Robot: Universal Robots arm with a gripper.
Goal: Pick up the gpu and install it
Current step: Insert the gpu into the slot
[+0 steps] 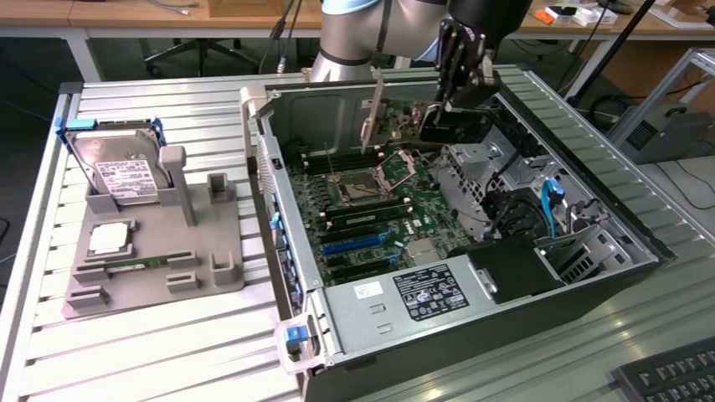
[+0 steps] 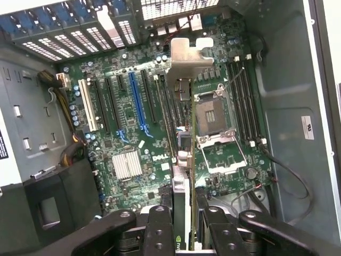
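The hand [image 1: 456, 117] hangs inside the open black desktop computer case [image 1: 625, 251]. The case lies on its side on the ribbed metal tabletop [image 1: 167, 352], which probably lets the arm come in from above.

The fingers [image 2: 160, 229] are drawn in to a narrow gap and clamp a thin, flat black expansion card with a silver metal end bracket, the gpu [image 2: 182, 160]. It stands on edge between them and runs straight out ahead of the hand. That upright hold looks deliberate, since it would keep the card's contact edge facing the board underneath. The bracket leads, pointing at the perforated rear wall of the case [image 2: 80, 37] beyond the hand, where the blue-latched slot covers sit, so it can line up with an opening there.

Directly below the hand lies the green motherboard [image 2: 128, 133]. The card floats over the strip between the long black and blue expansion slots [image 2: 137, 101] on one side and the open silver processor socket [image 2: 213, 114] on the other. It does not look seated, though how high it rides above the board I cannot tell.

Outside the case, well off to the hand's side, a grey moulded holder [image 1: 213, 243] keeps a silver hard drive with a white label [image 1: 126, 176] upright and a short green memory stick [image 1: 129, 266] flat, ready for gripping.
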